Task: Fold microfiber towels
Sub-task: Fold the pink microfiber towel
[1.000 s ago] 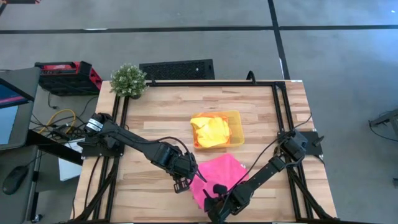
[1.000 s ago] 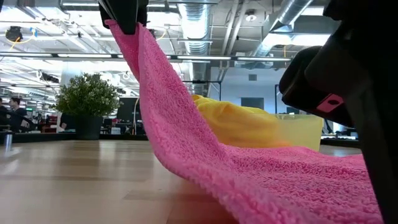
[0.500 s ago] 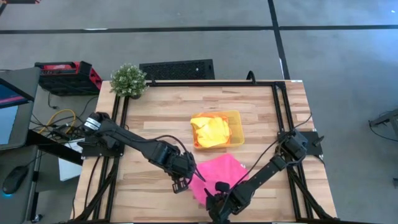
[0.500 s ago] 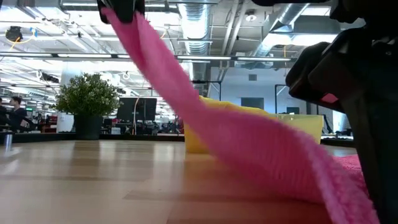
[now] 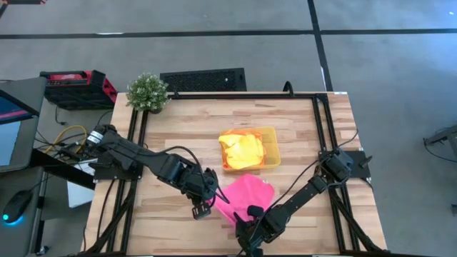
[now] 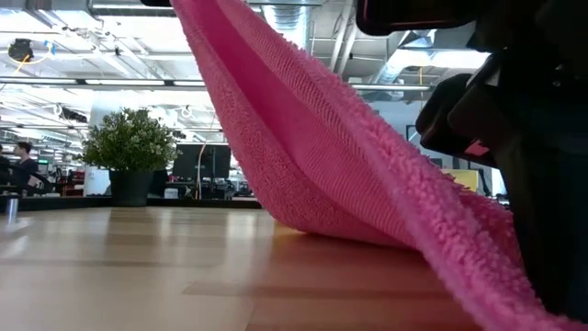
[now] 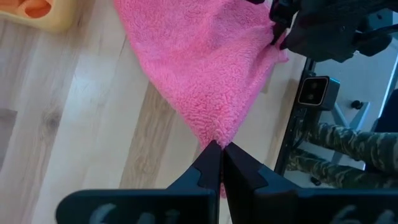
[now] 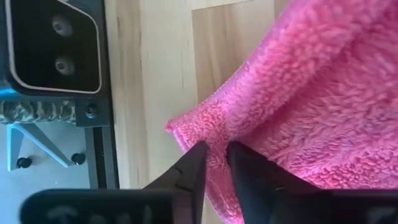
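Note:
A hot pink microfiber towel (image 5: 246, 196) is held by my left gripper near the table's front middle. My left gripper (image 5: 203, 208) is shut on one corner, raised above the wood, on the towel's left. My right gripper (image 5: 246, 227) is closing on the towel's near edge, low by the table. In the low view the pink towel (image 6: 303, 138) slopes down from the picture's top to the right arm (image 6: 542, 165). A yellow towel (image 5: 243, 151) lies in the yellow tray (image 5: 272, 135), with an orange towel (image 7: 34, 7) beside it. My left gripper pinches a corner of the pink towel (image 7: 215, 132) between its two fingers, coming steeply from above. The corner is lifted clear, and the cloth runs away from it down toward the table and the right arm. My right gripper has the towel's hemmed edge (image 8: 205, 134), close to a corner (image 8: 174, 127), between its two fingers. The fingers point steeply down at it. The cloth there hangs just over the wood.
The yellow tray stands behind the pink towel at mid-table. A potted plant (image 5: 148, 91) sits at the far left corner. Black frame rails (image 5: 320, 121) run along the table's left and right sides. Bare wood lies on the left (image 5: 164, 135).
My left gripper has risen and gone a little toward the table's left edge, drawing its corner of the pink towel up out of the low view's top. The towel has gathered from a spread sheet into a narrower, steeper band. The end at my right gripper stays low.

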Robot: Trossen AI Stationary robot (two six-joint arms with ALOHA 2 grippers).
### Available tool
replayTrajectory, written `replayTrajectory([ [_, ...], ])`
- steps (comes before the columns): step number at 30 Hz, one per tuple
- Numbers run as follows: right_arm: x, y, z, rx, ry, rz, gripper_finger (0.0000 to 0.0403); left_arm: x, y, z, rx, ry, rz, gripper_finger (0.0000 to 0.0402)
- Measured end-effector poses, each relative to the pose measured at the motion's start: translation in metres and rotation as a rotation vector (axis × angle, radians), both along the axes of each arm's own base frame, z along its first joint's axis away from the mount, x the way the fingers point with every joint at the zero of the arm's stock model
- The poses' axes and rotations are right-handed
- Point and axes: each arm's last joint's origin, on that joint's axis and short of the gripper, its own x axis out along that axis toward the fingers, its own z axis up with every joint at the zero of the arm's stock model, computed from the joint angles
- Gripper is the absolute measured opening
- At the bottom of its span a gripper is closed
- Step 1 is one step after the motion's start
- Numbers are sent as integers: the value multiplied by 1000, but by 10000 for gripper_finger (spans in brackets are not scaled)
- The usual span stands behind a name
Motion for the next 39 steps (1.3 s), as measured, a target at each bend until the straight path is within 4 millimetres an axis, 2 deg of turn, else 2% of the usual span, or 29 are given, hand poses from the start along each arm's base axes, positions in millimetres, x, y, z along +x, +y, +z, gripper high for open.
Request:
replayTrajectory([
  [8, 1, -2, 0, -24, -14, 37, 11, -2, 1, -1, 8, 18, 0, 0],
  [14, 1, -2, 0, -7, -5, 46, 6, -3, 1, -1, 10, 30, 6, 0],
  [18, 3, 1, 8, 0, -12, 49, 4, -5, 2, -2, 28, 56, 15, 0],
  [25, 7, 2, 33, -65, 58, 62, 1, -11, -1, -4, 110, 67, 2, 0],
  [30, 2, -1, 56, -158, 150, 61, 1, -18, -6, -4, 174, 83, -5, 0],
  [39, -1, -6, 97, -257, 188, 51, 1, -30, -17, -4, 286, 77, 5, 0],
])
